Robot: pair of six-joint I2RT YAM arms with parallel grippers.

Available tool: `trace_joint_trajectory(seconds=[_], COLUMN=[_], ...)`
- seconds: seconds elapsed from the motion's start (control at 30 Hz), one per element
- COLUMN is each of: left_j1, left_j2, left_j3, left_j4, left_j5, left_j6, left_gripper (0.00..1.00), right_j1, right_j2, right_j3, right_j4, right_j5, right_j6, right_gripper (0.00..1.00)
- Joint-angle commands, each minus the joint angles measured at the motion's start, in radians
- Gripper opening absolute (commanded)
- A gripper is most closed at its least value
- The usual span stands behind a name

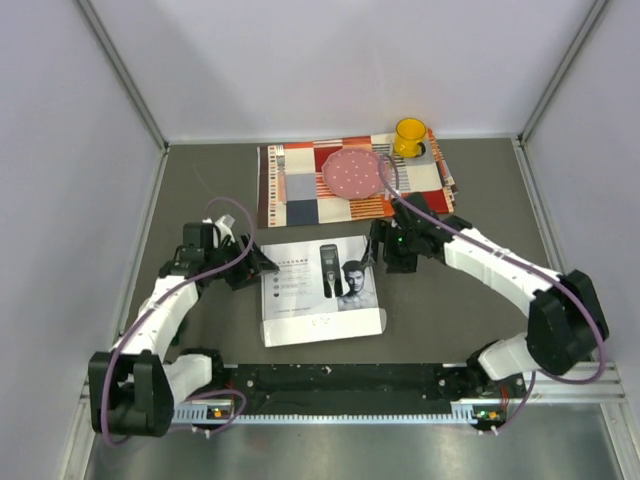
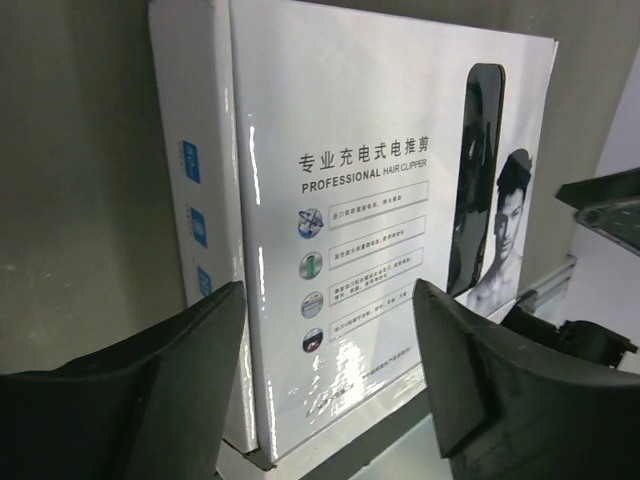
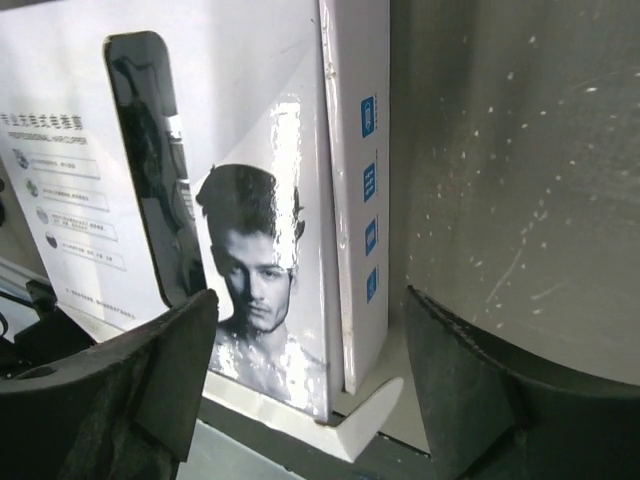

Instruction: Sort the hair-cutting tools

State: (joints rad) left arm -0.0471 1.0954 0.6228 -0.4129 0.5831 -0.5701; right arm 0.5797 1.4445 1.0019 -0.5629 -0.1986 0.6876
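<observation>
Well, left gripper [image 1: 262, 264]: jaws spread wide, holding nothing, at the left edge of the white box [image 1: 322, 288]; in its wrist view [image 2: 330, 295] I see the lid between the fingers.
Right gripper [image 1: 385, 262]: also spread and empty, at the box's upper right corner; in its wrist view [image 3: 310, 298] it straddles the side wall.
Hair-cutting tools: none in sight. I see only a clipper printed on the lid, so I judge they are inside the shut box, centre of the overhead frame.
Risk, sliding: the glossy card may skate on the table [image 1: 430, 320] if I push from one side only.
Risk, flap [image 1: 325, 328]: it sticks out at the lower edge and may crease or tear if snagged.
Risk, spill: lifting the lid unevenly could tip the loose parts out.
Surface: dark and matt, with pale specks.
Beyond: checked placemat [image 1: 300, 185], pink plate [image 1: 352, 173] and yellow cup [image 1: 409, 137], upper centre.
Room: plain pale walls [image 1: 350, 60] on three sides.
</observation>
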Motion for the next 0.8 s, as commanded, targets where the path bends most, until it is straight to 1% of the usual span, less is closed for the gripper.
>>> trace_joint_trajectory(seconds=[0.0, 0.1, 0.23, 0.3, 0.37, 0.4, 0.43, 0.5, 0.53, 0.57, 0.6, 0.63, 0.67, 0.7, 0.77], left_j1=[-0.002, -0.002, -0.007, -0.017, -0.034, -0.046, -0.056, -0.079, -0.086, -0.092, -0.103, -0.109, -0.115, -0.122, -0.122], left_j2=[-0.106, -0.196, -0.349, -0.365, -0.335, -0.333, -0.341, -0.379, -0.390, -0.396, -0.397, -0.390, -0.378, -0.338, -0.293], left_j3=[0.038, 0.023, -0.043, -0.031, -0.021, -0.014, -0.008, 0.000, -0.001, -0.003, -0.012, -0.018, -0.023, -0.026, -0.029], left_j4=[-0.120, -0.203, -0.251, -0.291, -0.369, -0.392, -0.453, -0.495, -0.504, -0.518, -0.512, -0.494, -0.451, -0.422, -0.330], left_j5=[-0.086, -0.082, -0.052, -0.045, -0.066, -0.104, -0.144, -0.251, -0.268, -0.285, -0.290, -0.298, -0.307, -0.315, -0.258], left_j6=[0.087, 0.096, 0.062, 0.011, -0.023, -0.030, -0.030, -0.046, -0.062, -0.101, -0.115, -0.126, -0.140, -0.145, -0.131], left_gripper=[0.79, 0.83, 0.85, 0.86, 0.86, 0.85, 0.85, 0.85, 0.85, 0.88, 0.90, 0.91, 0.93, 0.93, 0.93], right_j1=[0.006, 0.014, 0.072, 0.103, 0.149, 0.163, 0.172, 0.184, 0.184, 0.187, 0.186, 0.186, 0.186, 0.184, 0.184], right_j2=[-0.128, -0.188, -0.266, -0.294, -0.302, -0.303, -0.303, -0.303, -0.302, -0.302, -0.296, -0.292, -0.288, -0.279, -0.248], right_j3=[0.014, -0.048, -0.137, -0.146, -0.144, -0.146, -0.152, -0.163, -0.167, -0.174, -0.174, -0.175, -0.172, -0.164, -0.137], right_j4=[-0.049, -0.069, -0.074, -0.074, -0.077, -0.077, -0.078, -0.080, -0.080, -0.083, -0.081, -0.081, -0.080, -0.080, -0.062], right_j5=[0.061, 0.027, 0.025, 0.030, 0.062, 0.077, 0.118, 0.133, 0.155, 0.174, 0.194, 0.258, 0.283, 0.303, 0.318], right_j6=[-0.022, -0.051, -0.036, -0.014, 0.010, 0.016, 0.032, 0.059, 0.066, 0.069, 0.066, 0.067, 0.067, 0.056, 0.040], right_gripper=[0.80, 0.82, 0.83, 0.83, 0.83, 0.83, 0.83, 0.84, 0.83, 0.83, 0.83, 0.83, 0.84, 0.86, 0.88])
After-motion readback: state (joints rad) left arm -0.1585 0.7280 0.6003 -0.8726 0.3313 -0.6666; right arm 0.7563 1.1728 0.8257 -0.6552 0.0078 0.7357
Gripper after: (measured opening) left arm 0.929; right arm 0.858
